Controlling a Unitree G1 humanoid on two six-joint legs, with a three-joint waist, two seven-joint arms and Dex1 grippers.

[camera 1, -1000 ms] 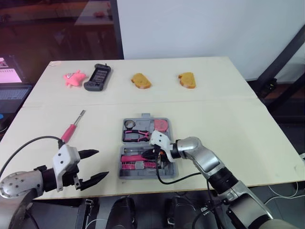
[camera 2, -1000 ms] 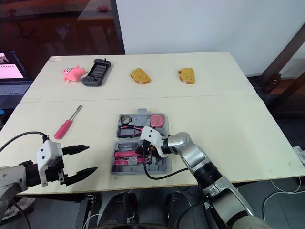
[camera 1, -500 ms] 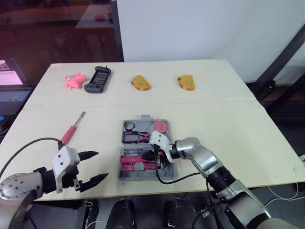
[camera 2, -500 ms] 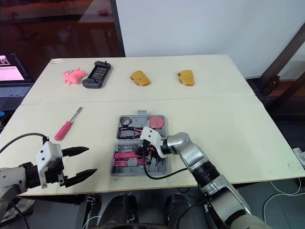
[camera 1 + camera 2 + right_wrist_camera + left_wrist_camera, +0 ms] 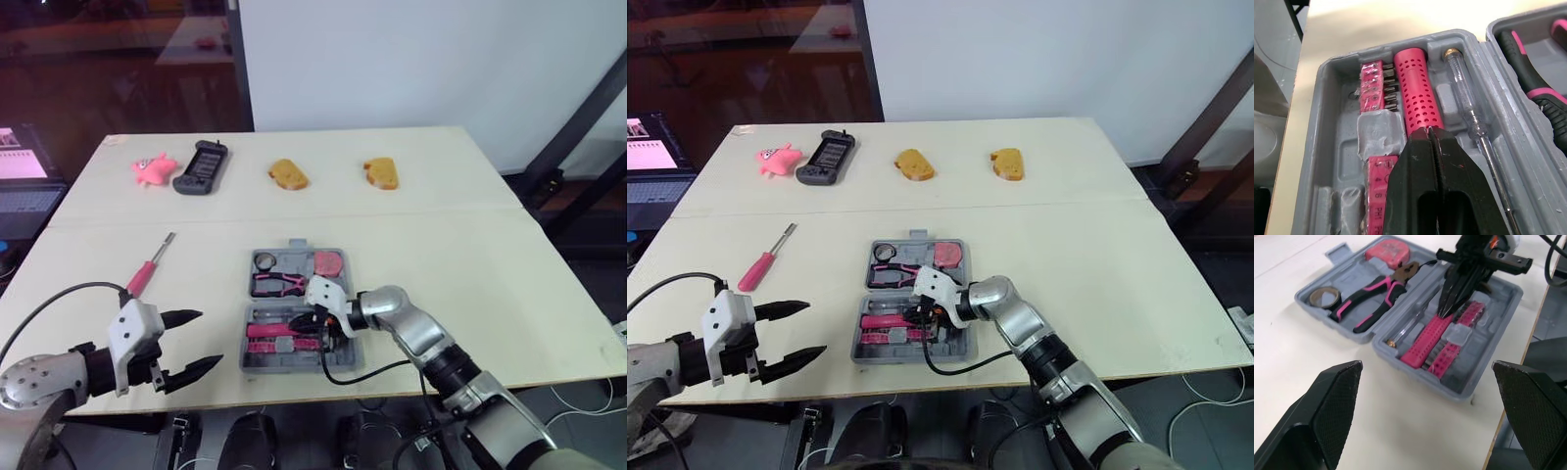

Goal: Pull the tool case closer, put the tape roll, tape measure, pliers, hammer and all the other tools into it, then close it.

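Note:
The grey tool case (image 5: 253, 363) lies open at the table's near middle. Its far half holds the tape roll (image 5: 265, 259), the pink-and-black pliers (image 5: 278, 284) and the pink tape measure (image 5: 329, 262). The near half holds a pink perforated handle (image 5: 1416, 93), pink bit strips (image 5: 1373, 85) and a clear-shafted screwdriver (image 5: 1469, 115). My right gripper (image 5: 1429, 131) is shut, its tips resting on the end of the pink handle. A pink-handled screwdriver (image 5: 149, 265) lies on the table left of the case. My left gripper (image 5: 209, 339) hangs open by the front edge, left of the case.
Along the far side of the table sit a pink toy (image 5: 153, 166), a black game controller (image 5: 201, 166) and two bread pieces (image 5: 288, 174) (image 5: 381, 172). A laptop (image 5: 22, 191) stands beyond the table's left edge. A black cable (image 5: 367, 370) loops from my right wrist.
The camera view has shifted a little. My right gripper has stayed in place inside the case's near half. The left gripper and the loose screwdriver have not moved.

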